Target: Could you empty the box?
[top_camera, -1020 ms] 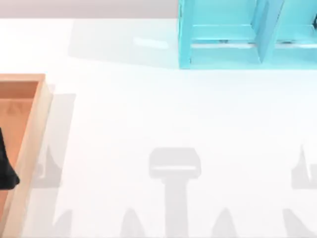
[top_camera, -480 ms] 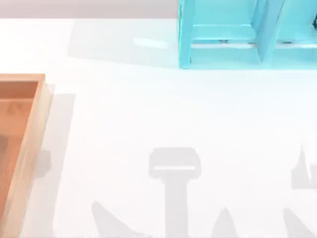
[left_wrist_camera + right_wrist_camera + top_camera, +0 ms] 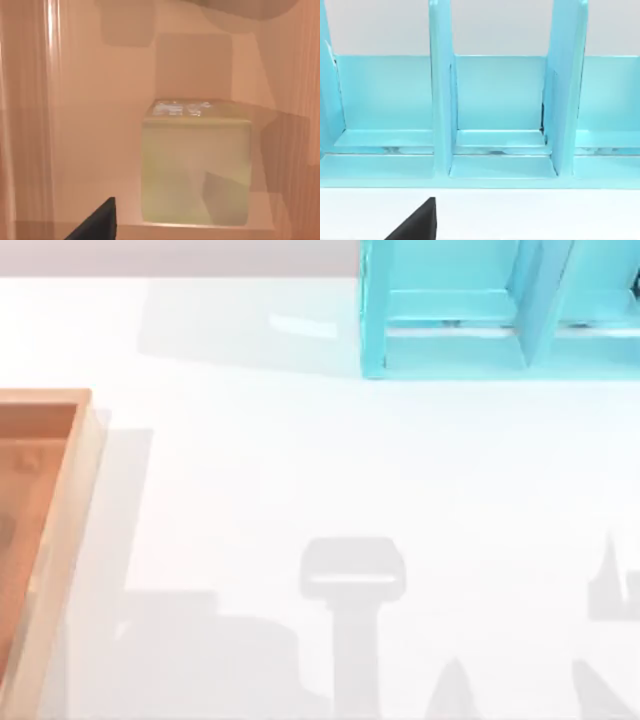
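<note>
1. The box [image 3: 62,540] sits at the desk's left edge, cut off by the top view's frame; tan rim and part of the reddish floor visible.
2. Left wrist view looks into the box [image 3: 90,100]: a pale olive cube block [image 3: 196,167] rests on the box floor. So the box isn't empty; job reads as not done.
3. Left gripper: a dark finger tip [image 3: 97,222] shows in its wrist view, near the block but apart from it. Can't tell whether the fingers are apart or together; nothing seen held.
4. Desk [image 3: 300,470] middle carries just shadows, so no unloaded item seen there.
5. Cyan shelf unit [image 3: 490,310] stands at the desk's far edge, toward the right corner.
6. Right gripper faces the shelf [image 3: 495,100]; one dark finger tip [image 3: 417,222] visible, state can't be told. Looks idle.
7. Left to do, my read: grasp the block, lift it out, set it down outside the box.
</note>
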Controlling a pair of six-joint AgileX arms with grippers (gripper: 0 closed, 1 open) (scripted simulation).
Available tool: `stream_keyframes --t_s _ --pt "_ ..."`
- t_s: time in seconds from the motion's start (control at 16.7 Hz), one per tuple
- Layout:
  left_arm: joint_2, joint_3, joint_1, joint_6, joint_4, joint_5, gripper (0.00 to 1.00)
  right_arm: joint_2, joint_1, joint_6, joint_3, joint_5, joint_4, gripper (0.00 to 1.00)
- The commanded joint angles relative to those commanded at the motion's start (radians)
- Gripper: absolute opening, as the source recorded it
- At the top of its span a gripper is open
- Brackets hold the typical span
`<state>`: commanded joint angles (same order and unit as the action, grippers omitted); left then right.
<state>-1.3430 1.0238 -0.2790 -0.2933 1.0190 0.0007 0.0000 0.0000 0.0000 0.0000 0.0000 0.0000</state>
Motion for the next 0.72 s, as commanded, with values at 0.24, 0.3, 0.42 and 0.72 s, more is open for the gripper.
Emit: stream_keyframes --t_s 0.24,0.3,0.42,0.72 --pt "-0.191 0.174 -0.052 -0.056 0.173 0.001 1.00 0.000 0.000 0.000 0.000 0.000 0.000 1.00" --pt "-0.215 0.198 -0.060 -0.064 0.197 0.001 1.00 0.000 0.000 0.000 0.000 0.000 0.000 1.00" --pt "-0.233 0.218 -0.066 -0.071 0.217 0.001 1.00 0.000 0.000 0.000 0.000 0.000 0.000 1.00" --pt "-0.230 0.212 -0.062 -0.070 0.212 0.001 1.00 0.000 0.000 0.000 0.000 0.000 0.000 1.00"
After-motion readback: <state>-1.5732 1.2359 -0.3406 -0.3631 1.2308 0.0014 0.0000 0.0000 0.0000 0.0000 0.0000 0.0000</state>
